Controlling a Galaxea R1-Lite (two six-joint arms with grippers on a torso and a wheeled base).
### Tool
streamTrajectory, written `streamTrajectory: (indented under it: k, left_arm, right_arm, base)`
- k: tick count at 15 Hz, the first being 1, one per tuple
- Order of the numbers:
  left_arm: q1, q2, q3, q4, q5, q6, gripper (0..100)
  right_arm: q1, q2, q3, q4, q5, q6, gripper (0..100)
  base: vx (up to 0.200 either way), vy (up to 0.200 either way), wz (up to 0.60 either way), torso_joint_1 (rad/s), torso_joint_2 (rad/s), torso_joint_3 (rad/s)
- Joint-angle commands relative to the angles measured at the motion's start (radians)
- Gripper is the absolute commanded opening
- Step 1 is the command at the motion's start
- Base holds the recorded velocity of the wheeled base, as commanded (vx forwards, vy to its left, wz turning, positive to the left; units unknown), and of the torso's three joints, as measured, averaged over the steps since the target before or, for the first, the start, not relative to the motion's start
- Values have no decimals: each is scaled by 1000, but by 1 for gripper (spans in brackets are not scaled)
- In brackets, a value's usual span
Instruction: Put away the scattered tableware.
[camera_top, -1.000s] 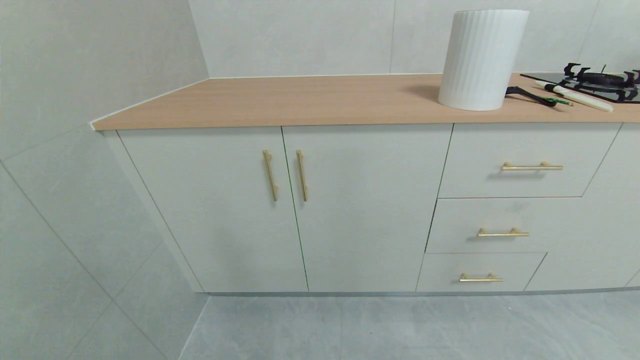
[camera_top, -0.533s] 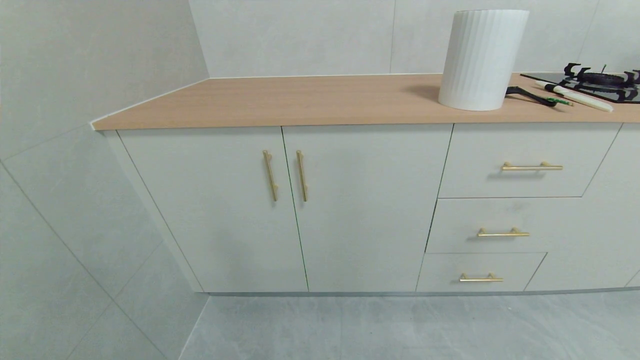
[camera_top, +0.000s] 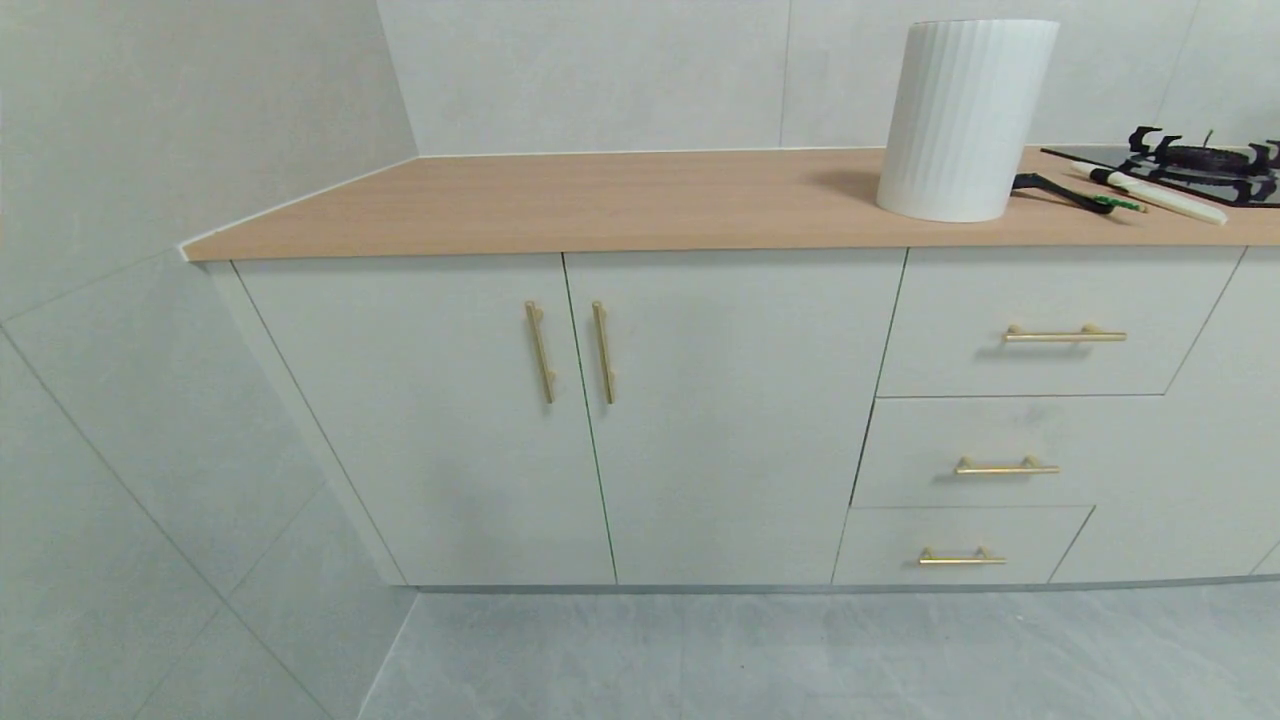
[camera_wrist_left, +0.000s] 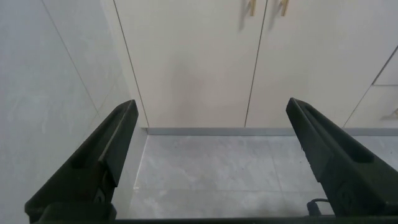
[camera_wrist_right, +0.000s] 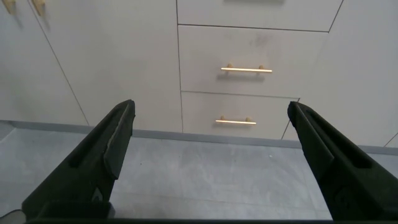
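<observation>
So the tableware is up on the wooden countertop (camera_top: 600, 200): a black-handled utensil (camera_top: 1058, 189) and a long white utensil (camera_top: 1150, 194) lie side by side between the white ribbed container (camera_top: 965, 120) and the gas hob (camera_top: 1200, 160). Both arms are way lower down. The left gripper (camera_wrist_left: 210, 111) hangs over the floor (camera_wrist_left: 211, 168) facing the cabinet doors (camera_wrist_left: 199, 62), fingers spread wide, nothing in them. The right gripper (camera_wrist_right: 211, 111) is the same, spread and holding nothing, facing the drawers (camera_wrist_right: 249, 50).
</observation>
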Motion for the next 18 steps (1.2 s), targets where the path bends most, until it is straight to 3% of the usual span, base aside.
streamTrajectory:
  k: [1, 14, 18]
  left_arm:
    - [1, 0, 0, 1, 0, 0, 100]
    - [-1, 0, 0, 1, 0, 0, 100]
    - [-1, 0, 0, 1, 0, 2, 100]
  right_arm:
    - [0, 2, 0, 0, 0, 0, 100]
    - [0, 1, 0, 0, 0, 16, 100]
    - [0, 1, 0, 0, 0, 16, 100]
  base:
    - [0, -200, 0, 2, 2, 12]
    - [0, -200, 0, 3, 2, 6]
    - [0, 0, 0, 0, 0, 0]
